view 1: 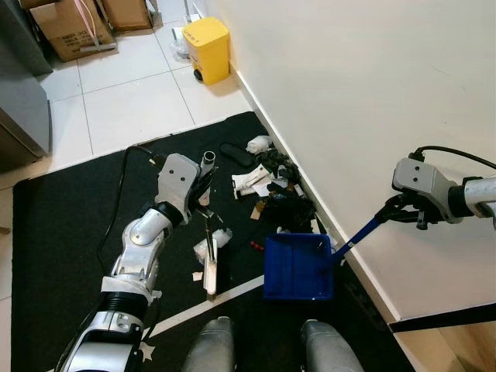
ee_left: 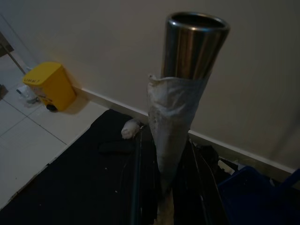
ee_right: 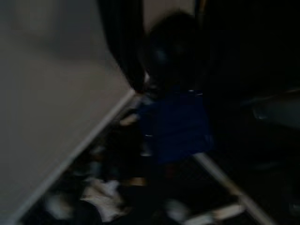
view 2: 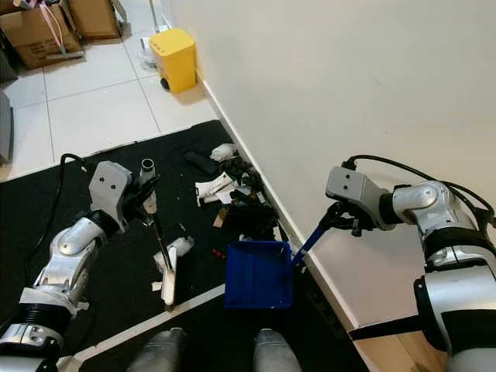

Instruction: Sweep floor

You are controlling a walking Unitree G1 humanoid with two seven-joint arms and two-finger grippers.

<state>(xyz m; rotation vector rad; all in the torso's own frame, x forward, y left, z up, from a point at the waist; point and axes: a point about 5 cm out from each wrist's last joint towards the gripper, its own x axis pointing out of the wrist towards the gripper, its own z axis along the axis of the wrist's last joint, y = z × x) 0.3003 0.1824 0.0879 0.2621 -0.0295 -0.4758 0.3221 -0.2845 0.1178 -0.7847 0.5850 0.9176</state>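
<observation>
Here the left gripper (view 1: 203, 184) is clamped on the broom (view 1: 209, 256), its head on the black mat (view 1: 70, 225) below. The right gripper (view 2: 335, 215) grips the blue dustpan (view 1: 298, 267), which looks empty, debris (view 1: 271, 186) just beyond.

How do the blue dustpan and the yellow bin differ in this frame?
The blue plastic dustpan lies flat and open on the black mat, its long handle gripped by the right gripper; the yellow plastic bin stands upright and closed on the white tiled floor, untouched. The dustpan sits next to the litter pile; the bin is farther off. Both are beside the white wall.
</observation>
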